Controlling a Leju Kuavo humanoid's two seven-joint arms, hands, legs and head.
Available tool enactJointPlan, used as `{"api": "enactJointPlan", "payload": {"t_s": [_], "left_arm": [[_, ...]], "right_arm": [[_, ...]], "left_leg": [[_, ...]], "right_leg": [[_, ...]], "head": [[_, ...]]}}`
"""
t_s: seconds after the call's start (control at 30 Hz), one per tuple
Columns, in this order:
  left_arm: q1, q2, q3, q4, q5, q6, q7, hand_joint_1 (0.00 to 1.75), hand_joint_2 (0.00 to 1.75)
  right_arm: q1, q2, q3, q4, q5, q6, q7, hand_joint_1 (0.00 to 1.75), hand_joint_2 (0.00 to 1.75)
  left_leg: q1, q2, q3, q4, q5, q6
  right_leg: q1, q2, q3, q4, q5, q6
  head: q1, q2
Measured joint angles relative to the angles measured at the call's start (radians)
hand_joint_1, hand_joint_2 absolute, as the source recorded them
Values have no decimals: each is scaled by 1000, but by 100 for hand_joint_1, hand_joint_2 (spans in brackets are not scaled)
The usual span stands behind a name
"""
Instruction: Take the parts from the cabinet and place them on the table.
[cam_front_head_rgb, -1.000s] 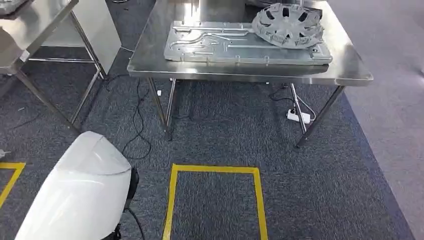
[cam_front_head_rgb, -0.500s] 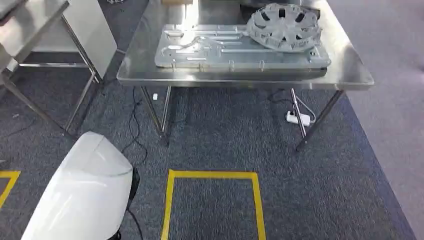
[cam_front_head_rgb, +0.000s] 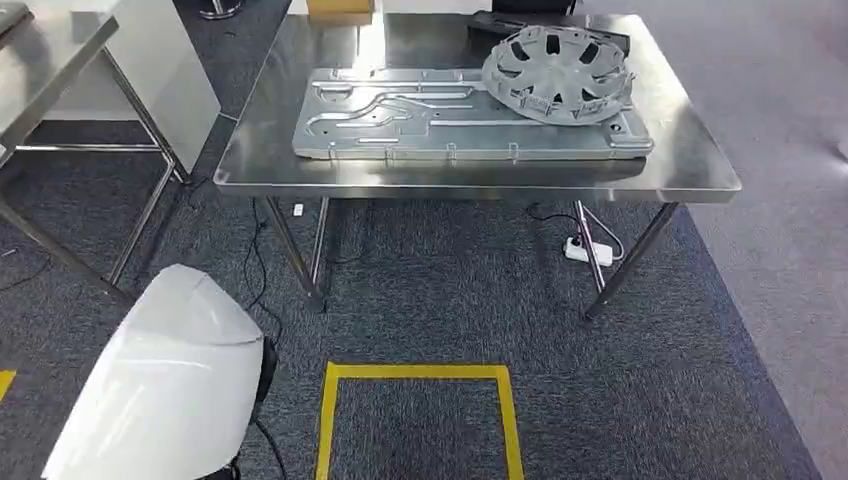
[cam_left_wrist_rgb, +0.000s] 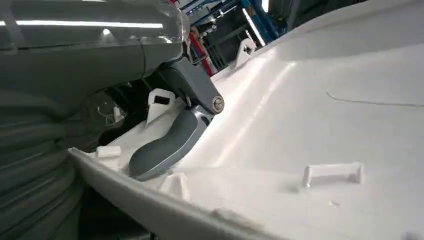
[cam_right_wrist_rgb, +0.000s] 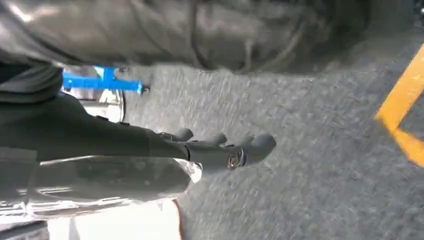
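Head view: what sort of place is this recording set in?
Probably a factory-style test or workshop area. A stainless steel table holds a stamped metal panel and a round slotted metal part, and yellow tape marks a standing box on grey carpet.

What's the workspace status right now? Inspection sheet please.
Surface: steel table, shiny.
Job's things: flat metal plate on the table; round slotted wheel resting on its far right end; large white part held low on the left.
Clutter: cardboard box at the far edge.
Hands: left hand presses the white part; right hand holds nothing, fingers out straight.
Cables: power strip and cords under the table.
Surroundings: grey carpet, yellow floor tape.
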Motion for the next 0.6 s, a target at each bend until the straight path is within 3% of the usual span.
{"api": "enactJointPlan", "payload": {"t_s": [0.03, 0.1, 0.13, 0.17, 0.2, 0.23, 0.27, 0.3, 0.33, 0.37, 0.4, 0.43, 0.5, 0.53, 0.57, 0.6], "left_arm": [[0, 0, 0, 0, 0, -1, 0, 175, 175], [1, 0, 0, 0, -1, -1, 0, 175, 175], [1, 0, 0, 0, -1, -1, 0, 175, 175], [1, 0, 0, 0, -1, -1, 0, 175, 175], [3, 0, 0, 0, 0, -1, 1, 175, 175], [3, 0, 0, 0, 0, -1, 1, 175, 175], [4, 0, 0, 0, 0, -1, 1, 175, 175], [4, 0, 0, 0, 0, -1, 1, 175, 175], [5, 0, 0, 0, 0, -1, 0, 175, 175], [4, 0, 0, 0, 0, -3, 1, 175, 175], [1, 0, 0, 0, 2, -3, 0, 175, 175], [-2, 0, 0, 0, 5, -7, 0, 175, 175], [-3, 0, -1, 0, 6, -7, -4, 175, 175], [-2, 0, -1, 0, 6, -7, -5, 175, 175], [-6, 0, -1, 0, 6, -7, -6, 175, 175], [-7, 0, -1, 1, 7, -7, -5, 175, 175]], "right_arm": [[1, 0, 0, 0, 0, 0, 0, 0, 0], [0, 0, 0, 0, 4, 0, -2, 0, 0], [0, 0, 1, 0, 6, 2, -4, 0, 0], [0, 0, 1, 0, 7, 5, -4, 0, 0], [1, 0, 1, 0, 9, 10, -4, 0, 0], [1, 0, 1, 0, 10, 15, -4, 0, 0], [3, -1, 1, 0, 10, 19, -4, 0, 0], [6, -1, 1, 0, 11, 24, -5, 0, 0], [10, -1, 1, 1, 13, 30, -5, 0, 0], [9, -1, 1, 3, 13, 37, -5, 0, 0], [8, -1, 2, 3, 16, 41, -5, 0, 0], [8, -1, 3, 3, 18, 45, -5, 0, 0], [9, -2, 5, 3, 23, 51, -5, 0, 0], [10, -2, 8, 3, 24, 50, -5, 0, 0], [10, -2, 10, 3, 26, 50, -4, 0, 0], [10, -3, 11, 3, 27, 50, -4, 0, 0]], "left_leg": [[0, 3, 16, -4, -5, 3], [0, 5, 26, -4, -16, 6], [0, 5, 32, -4, -23, 4], [0, 4, 38, -4, -31, 3], [2, 3, 49, -4, -41, 1], [4, 2, 63, -3, -51, -3], [8, 2, 79, -3, -63, -8], [12, 2, 98, -3, -78, -13], [12, 3, 104, -5, -91, -20], [12, -2, 120, 1, -100, -27], [10, -4, 113, -3, -108, -36], [12, -4, 124, -8, -110, -42], [11, -6, 127, 15, -99, -53], [13, 1, 109, 59, -95, -56], [13, 4, 73, 121, -101, -57], [14, 4, 23, 195, -124, -61]], "right_leg": [[-3, -5, -2, 31, -6, 5], [-12, -6, -80, 153, -47, 17], [-18, -6, -129, 218, -81, 22], [-22, -8, -170, 261, -112, 27], [-26, -10, -192, 266, -119, 31], [-29, -11, -195, 234, -102, 35], [-31, -11, -185, 176, -61, 38], [-33, -12, -165, 91, 8, 41], [-35, -17, -153, 20, 100, 42], [-27, -19, -159, 27, 92, 34], [-23, -18, -150, 24, 84, 22], [-24, -19, -148, 23, 94, 11], [-25, -24, -127, 14, 83, -6], [-25, -31, -113, 5, 77, -14], [-23, -35, -102, -1, 72, -21], [-21, -39, -93, -4, 65, -25]], "head": [[4, 0], [4, 0], [3, 0], [4, 0], [3, 0], [4, 0], [3, 0], [4, 0], [5, 0], [4, 0], [3, 0], [3, 0], [3, 0], [2, 0], [1, 0], [1, 0]]}}
